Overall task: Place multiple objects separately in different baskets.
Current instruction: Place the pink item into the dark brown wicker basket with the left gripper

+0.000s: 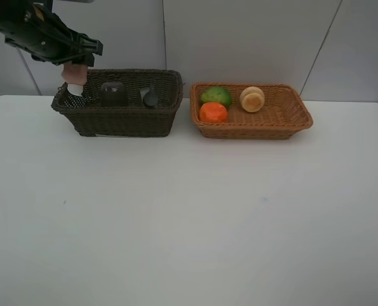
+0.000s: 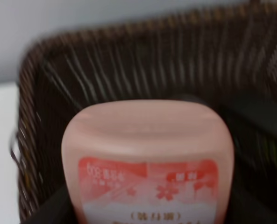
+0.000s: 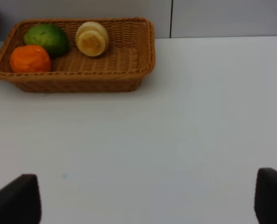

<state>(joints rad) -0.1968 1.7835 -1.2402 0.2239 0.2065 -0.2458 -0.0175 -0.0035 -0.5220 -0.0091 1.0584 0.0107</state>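
We see a white desk (image 1: 176, 223) with two woven baskets side by side along its far edge, just apart from each other: the dark brown basket (image 1: 122, 118) toward the far left corner and the light orange-brown basket (image 1: 265, 121) to its right, near the middle of the far edge. Our left pincer (image 1: 77, 64) hangs over the left end of the dark brown basket, clamped on the pink bottle (image 1: 74, 78), which points its white cap down into the basket's left end; whether the cap touches the floor of the basket we cannot tell. In the left wrist view the pink bottle (image 2: 147, 158) fills the foreground, its red and white label with pinkish-red flower marks visible, and the dark weave of the basket wall (image 2: 129, 60) rises behind it. Inside the same basket we make out the translucent cup (image 1: 113, 94) standing near the middle, and beside it, toward the right end, the dark bottle (image 1: 150, 97) lying down. The lighter basket holds three fruits: the green fruit (image 1: 215, 95) at its far left, the orange (image 1: 213, 112) just in front of it and touching it, and the pale peach (image 1: 252, 99) near the middle. From the right wrist view our right pincer (image 3: 147, 200) is over bare desk, its two dark fingertips (image 3: 17, 200) wide apart and holding nothing.
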